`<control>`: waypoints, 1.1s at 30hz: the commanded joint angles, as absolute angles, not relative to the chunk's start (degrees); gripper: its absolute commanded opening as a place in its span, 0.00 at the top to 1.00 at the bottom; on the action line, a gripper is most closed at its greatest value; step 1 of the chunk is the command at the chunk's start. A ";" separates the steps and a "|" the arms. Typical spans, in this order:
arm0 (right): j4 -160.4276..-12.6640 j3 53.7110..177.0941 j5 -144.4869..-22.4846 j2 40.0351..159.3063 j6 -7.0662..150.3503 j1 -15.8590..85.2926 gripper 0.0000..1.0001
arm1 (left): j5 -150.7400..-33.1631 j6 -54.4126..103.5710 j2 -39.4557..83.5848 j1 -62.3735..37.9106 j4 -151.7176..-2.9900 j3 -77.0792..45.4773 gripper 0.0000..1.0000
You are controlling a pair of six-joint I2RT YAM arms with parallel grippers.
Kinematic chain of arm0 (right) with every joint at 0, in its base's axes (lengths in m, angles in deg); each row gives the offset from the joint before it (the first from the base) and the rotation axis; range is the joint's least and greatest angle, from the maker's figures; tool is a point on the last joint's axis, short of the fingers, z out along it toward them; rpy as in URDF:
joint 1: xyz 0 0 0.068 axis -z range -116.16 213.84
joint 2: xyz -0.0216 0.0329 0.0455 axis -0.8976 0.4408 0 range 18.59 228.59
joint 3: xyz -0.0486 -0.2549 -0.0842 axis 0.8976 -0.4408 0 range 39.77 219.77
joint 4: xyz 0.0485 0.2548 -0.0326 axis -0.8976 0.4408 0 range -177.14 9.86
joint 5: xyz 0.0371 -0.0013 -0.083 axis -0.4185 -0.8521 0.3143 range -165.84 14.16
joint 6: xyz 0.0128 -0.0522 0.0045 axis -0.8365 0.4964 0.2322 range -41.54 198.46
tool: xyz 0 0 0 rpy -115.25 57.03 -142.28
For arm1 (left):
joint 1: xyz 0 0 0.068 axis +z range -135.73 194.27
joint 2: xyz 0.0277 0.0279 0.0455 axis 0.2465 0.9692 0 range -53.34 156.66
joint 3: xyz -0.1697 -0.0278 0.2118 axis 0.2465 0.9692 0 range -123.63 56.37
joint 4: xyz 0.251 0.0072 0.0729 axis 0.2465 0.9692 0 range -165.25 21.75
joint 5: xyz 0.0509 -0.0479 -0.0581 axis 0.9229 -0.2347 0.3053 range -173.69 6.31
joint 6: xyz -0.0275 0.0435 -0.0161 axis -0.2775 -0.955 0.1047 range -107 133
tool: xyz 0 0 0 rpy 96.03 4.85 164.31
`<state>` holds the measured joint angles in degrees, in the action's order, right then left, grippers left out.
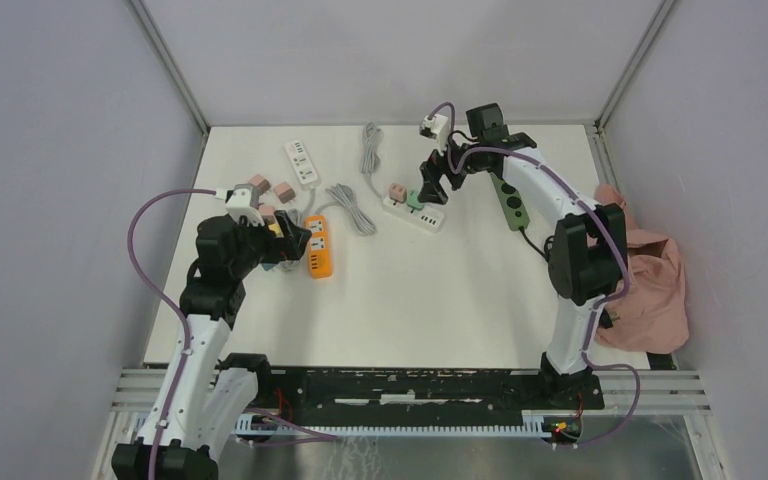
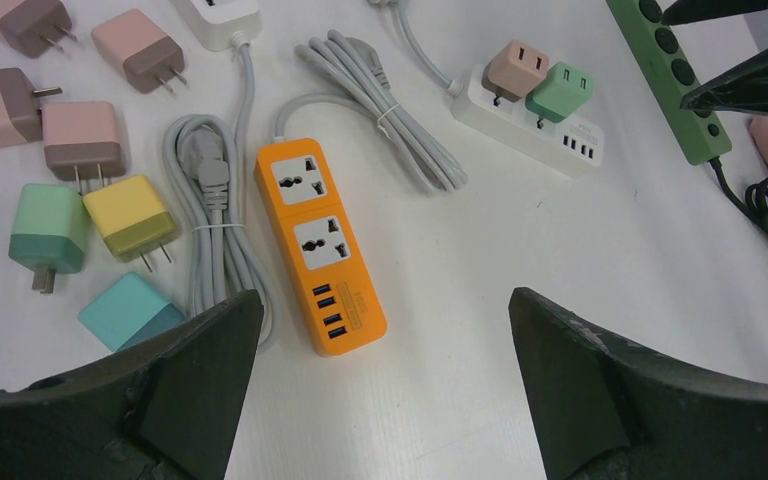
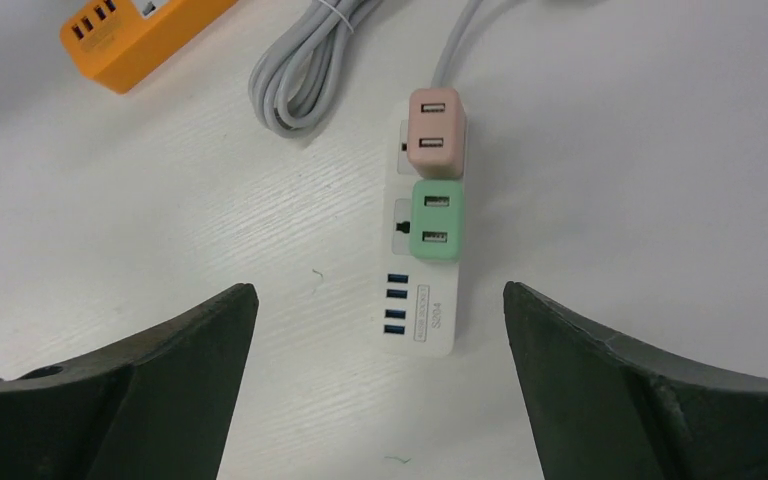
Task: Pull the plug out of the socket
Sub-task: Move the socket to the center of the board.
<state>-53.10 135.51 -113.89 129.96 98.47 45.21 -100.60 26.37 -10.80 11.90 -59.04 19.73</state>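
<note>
Green plug (image 3: 435,220) is seated in the white power strip (image 3: 418,320), in the socket nearer the strip's USB ports. A pink plug (image 3: 435,130) occupies the adjacent socket, and the two plug bodies touch. The strip lies flat on the table (image 1: 440,300), toward its far side, with a coiled grey cable (image 3: 305,70) just beside it.

The right gripper (image 3: 380,295) hovers above the strip with its fingers spread wide; nothing is held and neither finger contacts a plug.

The left gripper (image 2: 385,295) is also spread wide and empty, positioned over the orange power strip (image 2: 320,245). Loose plugs, including a yellow plug (image 2: 130,215), lie near the orange strip. A green power strip (image 2: 675,85) lies beyond the white one.
</note>
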 commanded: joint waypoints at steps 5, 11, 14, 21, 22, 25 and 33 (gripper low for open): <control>-43.45 150.63 -114.69 141.08 119.40 43.54 0.10 | -101.93 24.14 -11.94 12.07 -60.75 18.75 0.01; -45.92 152.21 -110.98 144.31 113.66 42.07 0.18 | -102.18 24.21 -11.88 12.03 -60.73 18.75 0.01; -44.96 154.06 -108.59 146.75 112.74 41.12 0.23 | -102.31 24.25 -11.86 12.03 -60.70 18.75 0.01; -41.17 158.36 -107.11 150.47 112.13 40.64 0.49 | -102.06 24.25 -12.08 12.06 -60.75 18.84 0.01; -40.98 158.03 -107.01 150.29 112.42 40.58 0.55 | -102.06 24.25 -12.05 12.07 -60.75 18.84 0.01; -39.78 156.55 -106.59 148.98 113.84 40.57 0.68 | -102.06 24.19 -12.03 12.07 -60.73 18.84 0.01; -37.47 140.02 -109.52 135.32 119.94 41.01 0.89 | -102.52 24.25 -12.03 12.00 -60.74 18.84 0.01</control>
